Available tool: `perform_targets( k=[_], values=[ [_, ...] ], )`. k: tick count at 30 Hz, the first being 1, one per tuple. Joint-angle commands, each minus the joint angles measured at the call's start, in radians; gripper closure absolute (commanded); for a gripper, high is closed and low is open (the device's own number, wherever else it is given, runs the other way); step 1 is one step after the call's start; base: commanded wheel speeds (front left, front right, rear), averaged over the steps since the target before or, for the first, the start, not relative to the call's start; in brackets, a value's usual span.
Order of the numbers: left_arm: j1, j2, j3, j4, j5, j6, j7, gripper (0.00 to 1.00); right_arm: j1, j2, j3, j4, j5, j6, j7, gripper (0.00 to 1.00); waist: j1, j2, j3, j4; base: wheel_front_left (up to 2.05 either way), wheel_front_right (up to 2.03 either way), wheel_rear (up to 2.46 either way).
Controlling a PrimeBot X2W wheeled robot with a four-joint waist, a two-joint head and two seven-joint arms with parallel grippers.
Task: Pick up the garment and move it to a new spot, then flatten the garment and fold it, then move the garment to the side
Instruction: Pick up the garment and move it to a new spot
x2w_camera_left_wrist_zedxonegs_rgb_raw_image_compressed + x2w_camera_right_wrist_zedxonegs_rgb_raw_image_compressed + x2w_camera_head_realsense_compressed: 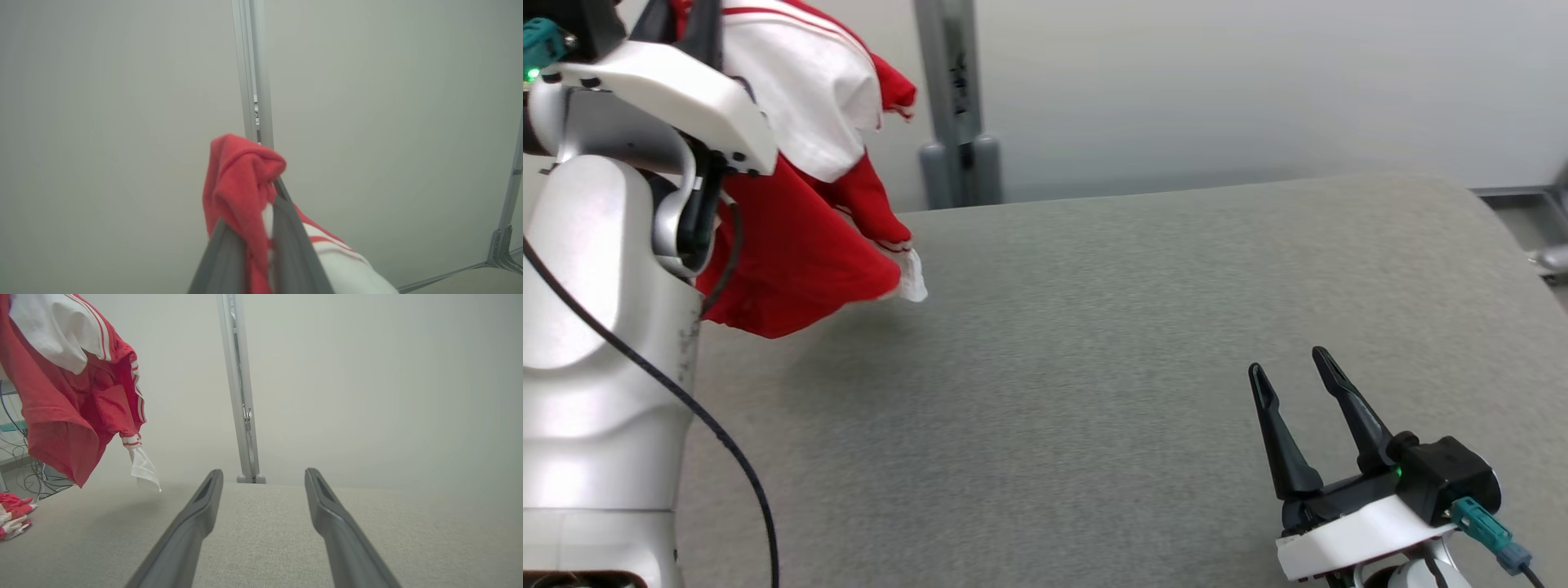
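In the head view the garment hangs bunched in the air above the tabletop's far left corner, beside the left arm's pale forearm. Red body folds and a white sleeve droop from a high grip, probably so the cloth clears the surface while being carried to a new spot. Its lowest red hem and a white tip look just clear of the fabric top, though I cannot be sure of a gap. The right gripper rests low near the near right corner with fingers spread wide and nothing between them, well apart from the shirt, likely parked ready to catch a free edge once the cloth is lowered. In the left wrist view the left gripper is pinched narrowly on a thick fold of red cloth that bulges above the fingertips, with striped white sleeve spilling beside it. A bunched hold like this is secure but leaves the shirt crumpled. In the right wrist view the open fingers point across bare tabletop toward a grey post behind the far edge, and the garment dangles at the upper left, casting a soft shadow on the surface below.
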Motion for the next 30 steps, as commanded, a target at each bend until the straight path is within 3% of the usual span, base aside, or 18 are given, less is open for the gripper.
perform_targets(
  k=[1,6,14,23,30],
  values=[
    [0.024,-0.015,-0.012,-0.060,-0.009,-0.001,0.029,1.00,-0.004,-0.005,-0.003,-0.002,0.007,0.000,-0.001,0.00,0.0000,0.0000,-0.017,-0.093,0.00,0.00,0.00],
    [0.081,-0.057,-0.060,-0.184,-0.013,0.007,0.098,1.00,-0.011,-0.005,-0.005,-0.007,0.011,0.000,-0.001,0.00,0.0000,0.0000,-0.003,-0.205,0.00,0.00,0.00],
    [0.149,-0.115,-0.144,-0.220,-0.023,-0.004,0.124,1.00,-0.003,-0.005,-0.019,-0.015,0.019,0.000,-0.001,0.00,0.0000,0.0000,0.026,-0.276,0.00,0.00,0.00],
    [0.281,-0.138,-0.217,-0.044,-0.045,-0.022,0.054,1.00,-0.016,-0.005,-0.030,-0.025,0.021,0.000,-0.001,0.00,0.0000,0.0000,0.094,-0.278,0.00,0.00,0.00],
    [0.315,-0.149,-0.231,0.128,-0.066,-0.020,-0.074,1.00,-0.022,-0.005,-0.015,-0.017,0.013,0.000,-0.001,0.00,0.0000,0.0000,0.103,-0.246,0.00,0.00,0.00]
  ],
)
